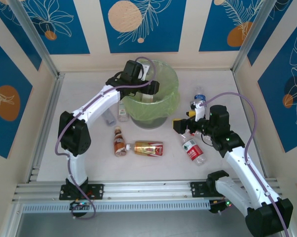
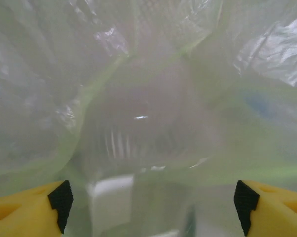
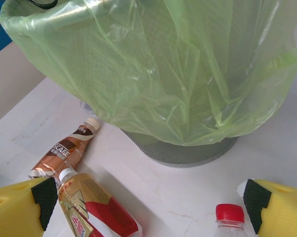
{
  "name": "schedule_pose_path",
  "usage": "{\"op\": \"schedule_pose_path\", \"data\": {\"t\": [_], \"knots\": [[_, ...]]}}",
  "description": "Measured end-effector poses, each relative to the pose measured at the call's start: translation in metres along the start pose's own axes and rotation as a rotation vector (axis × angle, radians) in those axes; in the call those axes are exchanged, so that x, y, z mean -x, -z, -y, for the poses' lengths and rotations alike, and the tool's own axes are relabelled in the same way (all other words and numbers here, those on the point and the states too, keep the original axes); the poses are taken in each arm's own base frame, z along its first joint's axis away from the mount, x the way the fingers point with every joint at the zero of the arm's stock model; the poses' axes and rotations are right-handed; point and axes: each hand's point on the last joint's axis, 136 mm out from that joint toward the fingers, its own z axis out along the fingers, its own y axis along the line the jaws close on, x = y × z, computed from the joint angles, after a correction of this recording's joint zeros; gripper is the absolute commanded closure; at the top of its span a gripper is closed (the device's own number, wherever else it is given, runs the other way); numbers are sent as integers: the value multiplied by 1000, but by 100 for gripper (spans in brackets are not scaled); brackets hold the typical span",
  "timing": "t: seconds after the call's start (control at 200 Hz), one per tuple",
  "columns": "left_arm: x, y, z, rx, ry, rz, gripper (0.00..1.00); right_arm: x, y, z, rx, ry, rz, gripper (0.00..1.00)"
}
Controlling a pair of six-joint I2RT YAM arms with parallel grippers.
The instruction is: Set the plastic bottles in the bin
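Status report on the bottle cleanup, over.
Left claw open over bin. Right claw open by red-capped bottle. Several bottles on table. Nothing blocking.

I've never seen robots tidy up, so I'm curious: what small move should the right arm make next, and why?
Probably lower the right gripper toward the red-capped clear bottle. Its jaws stand open and empty, the bottle lies on the table just below, nearer one finger, and the lime-lined bin stands just beyond.
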Motion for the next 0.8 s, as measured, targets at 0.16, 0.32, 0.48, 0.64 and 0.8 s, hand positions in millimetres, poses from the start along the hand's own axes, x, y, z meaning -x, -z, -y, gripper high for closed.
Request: {"op": "schedule_pose_path", "data": {"t": [0.16, 0.32, 0.48, 0.64, 0.8], "knots": [[1, 6, 4, -21, 23, 17, 0, -4, -1, 6, -27, -11, -8, 1], [8, 21, 13, -59, 32, 44, 0, -8, -2, 18, -94, -36, -16, 1], [16, 48, 30, -136, 49, 83, 0, -20, -5, 35, -178, -97, -60, 1], [21, 80, 46, -211, 64, 129, 0, -49, -13, 42, -213, -177, -173, 0], [21, 104, 48, -220, 98, 172, 0, -68, -20, 49, -267, -265, -267, 1]]}}
